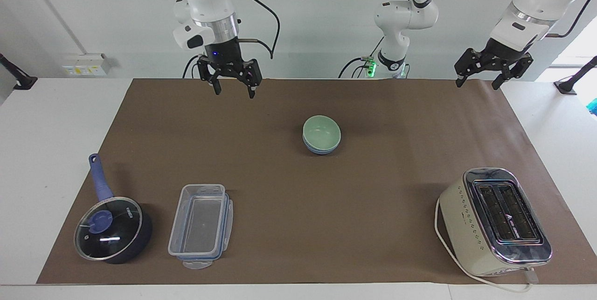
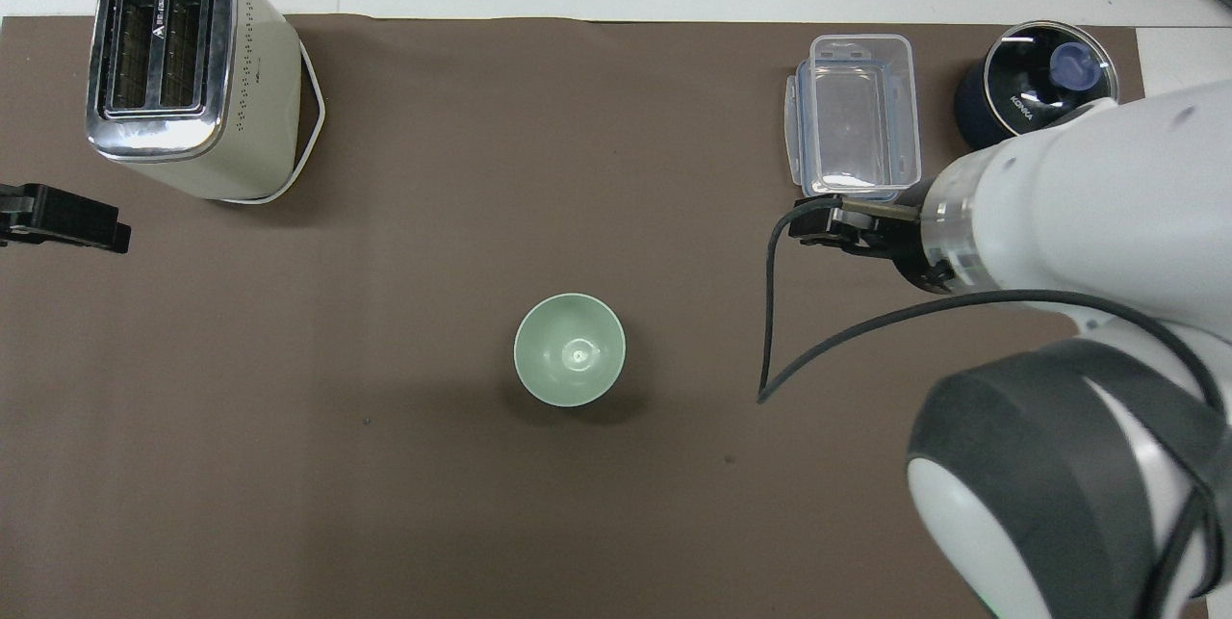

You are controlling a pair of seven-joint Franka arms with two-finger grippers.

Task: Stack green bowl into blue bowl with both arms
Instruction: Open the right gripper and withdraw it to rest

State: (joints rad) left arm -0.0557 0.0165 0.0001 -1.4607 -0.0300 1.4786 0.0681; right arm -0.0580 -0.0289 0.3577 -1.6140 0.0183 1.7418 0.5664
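Note:
The green bowl (image 1: 321, 131) sits nested in the blue bowl (image 1: 321, 150) at the middle of the brown mat; only the blue bowl's lower rim shows under it. In the overhead view the green bowl (image 2: 570, 349) hides the blue one. My right gripper (image 1: 232, 89) is open and empty, raised high over the mat toward the right arm's end, well clear of the bowls; it shows in the overhead view (image 2: 818, 224) too. My left gripper (image 1: 480, 80) is open and empty, raised over the mat's corner at the left arm's end, waiting.
A cream toaster (image 1: 496, 221) stands far from the robots at the left arm's end. A clear plastic container (image 1: 201, 225) and a lidded dark saucepan with a blue handle (image 1: 112, 226) lie far from the robots at the right arm's end.

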